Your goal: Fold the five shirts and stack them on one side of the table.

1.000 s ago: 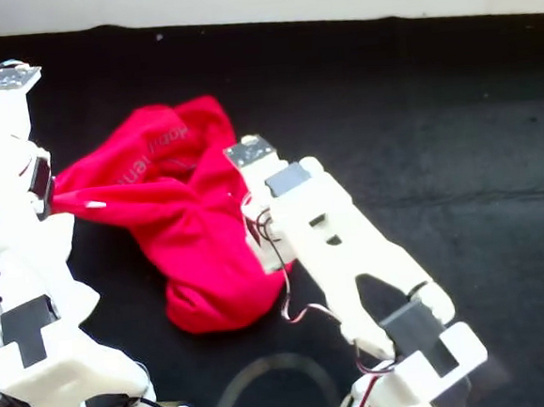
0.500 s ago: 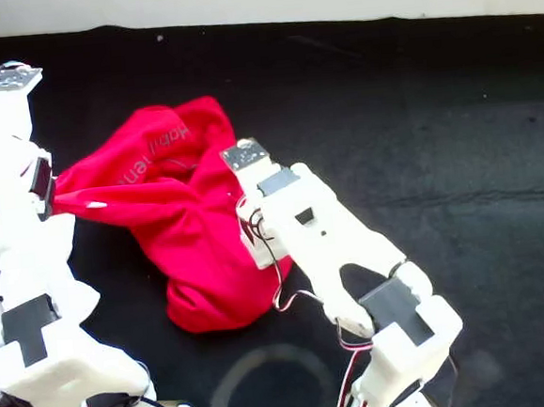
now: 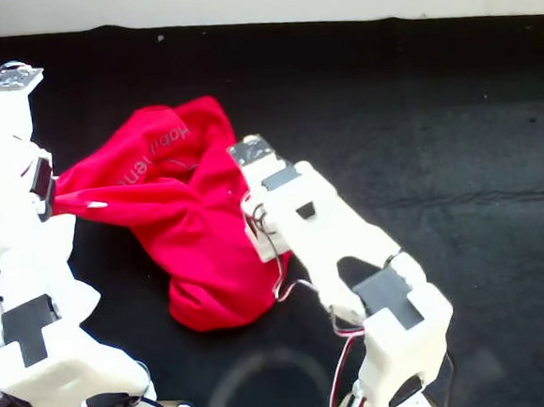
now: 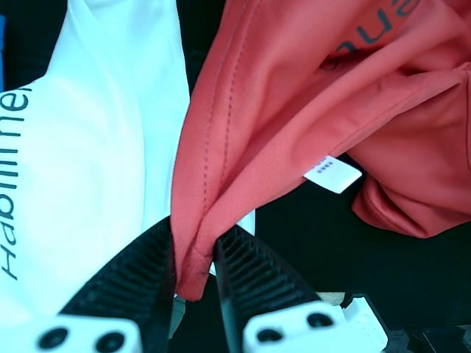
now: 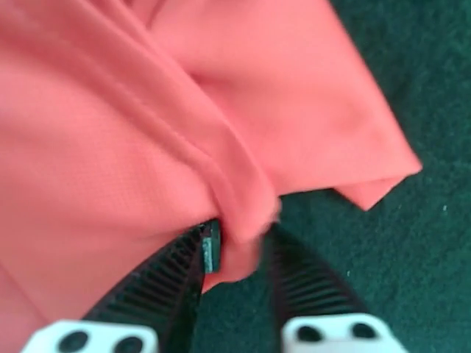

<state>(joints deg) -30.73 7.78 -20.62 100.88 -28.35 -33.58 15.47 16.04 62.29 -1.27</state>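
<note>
High view: my left arm (image 3: pixel 20 233) stands along the frame's left edge. My right arm (image 3: pixel 332 246) reaches from lower centre to the red shirt (image 3: pixel 179 220), which lies crumpled left of centre on the black bench (image 3: pixel 434 106).

Left wrist view: left pincer (image 4: pixel 195 265) clamped on the red shirt's doubled hem, with a white shirt (image 4: pixel 96 147) just beside.

Right wrist view: right pincer (image 5: pixel 235 261) narrow, pinching a red fold.

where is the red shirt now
In the high view the red shirt lies bunched left of centre on the table; the left gripper pinches its hem, the right gripper a fold.
</note>
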